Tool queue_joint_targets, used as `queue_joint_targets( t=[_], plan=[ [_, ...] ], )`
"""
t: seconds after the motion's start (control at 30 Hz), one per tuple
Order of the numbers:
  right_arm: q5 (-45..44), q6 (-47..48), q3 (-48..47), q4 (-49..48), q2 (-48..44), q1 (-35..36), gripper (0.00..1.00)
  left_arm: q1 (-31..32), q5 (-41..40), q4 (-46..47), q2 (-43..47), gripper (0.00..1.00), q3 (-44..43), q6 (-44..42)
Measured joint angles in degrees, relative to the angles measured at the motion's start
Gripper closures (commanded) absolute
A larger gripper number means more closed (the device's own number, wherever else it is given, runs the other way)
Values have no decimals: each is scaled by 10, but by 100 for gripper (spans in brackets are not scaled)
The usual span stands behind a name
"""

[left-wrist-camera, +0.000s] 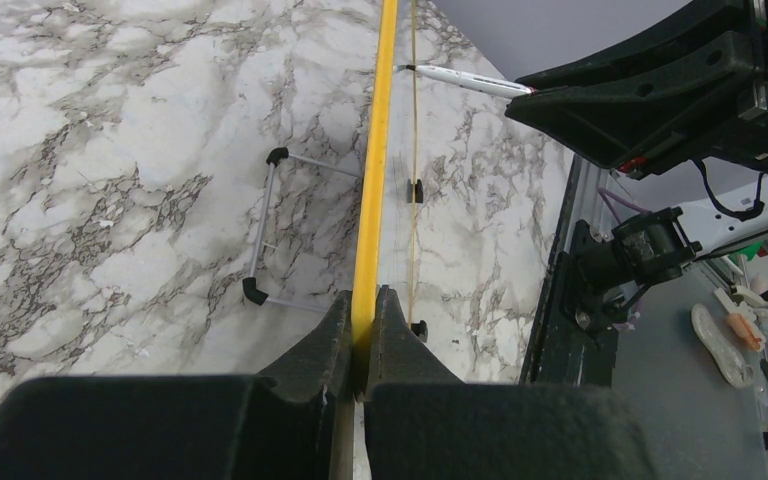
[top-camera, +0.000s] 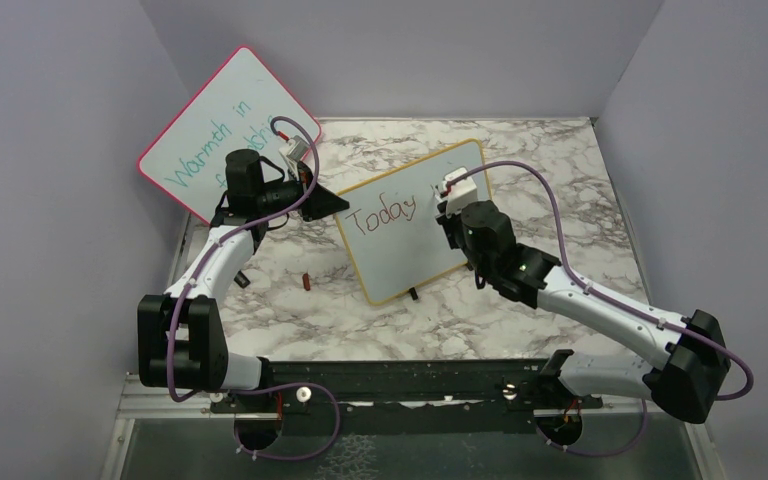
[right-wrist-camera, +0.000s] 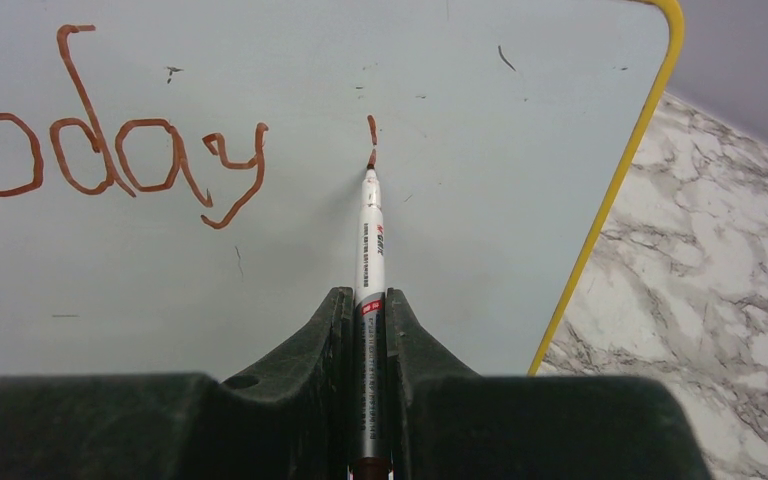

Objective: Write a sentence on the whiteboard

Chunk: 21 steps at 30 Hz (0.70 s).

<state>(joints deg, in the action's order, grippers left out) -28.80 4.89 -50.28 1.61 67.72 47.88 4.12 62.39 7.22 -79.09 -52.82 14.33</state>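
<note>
The yellow-framed whiteboard (top-camera: 400,255) stands tilted on the marble table. It reads "Today" (top-camera: 382,214) in red-brown; in the right wrist view the letters "oday" (right-wrist-camera: 120,160) show, with a short fresh stroke (right-wrist-camera: 371,128) to their right. My left gripper (top-camera: 328,200) is shut on the board's left edge; in the left wrist view the yellow frame (left-wrist-camera: 372,180) runs between its fingers (left-wrist-camera: 325,335). My right gripper (top-camera: 447,205) is shut on a white marker (right-wrist-camera: 371,250), whose tip touches the board just below the short stroke.
A pink-framed board (top-camera: 225,125) with teal writing leans at the back left. A small red cap (top-camera: 305,282) lies on the table left of the whiteboard. The board's wire stand (left-wrist-camera: 275,230) with black feet shows behind it. Grey walls enclose the table.
</note>
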Motion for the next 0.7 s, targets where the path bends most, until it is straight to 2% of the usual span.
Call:
queue_joint_targets(
  t=[0.43, 0.7],
  plan=[
    [6, -18, 9, 45, -17, 0, 99, 0, 0, 0, 0, 100, 0, 0],
    [4, -9, 9, 29, -30, -3, 99, 0, 0, 0, 0, 100, 0, 0]
  ],
)
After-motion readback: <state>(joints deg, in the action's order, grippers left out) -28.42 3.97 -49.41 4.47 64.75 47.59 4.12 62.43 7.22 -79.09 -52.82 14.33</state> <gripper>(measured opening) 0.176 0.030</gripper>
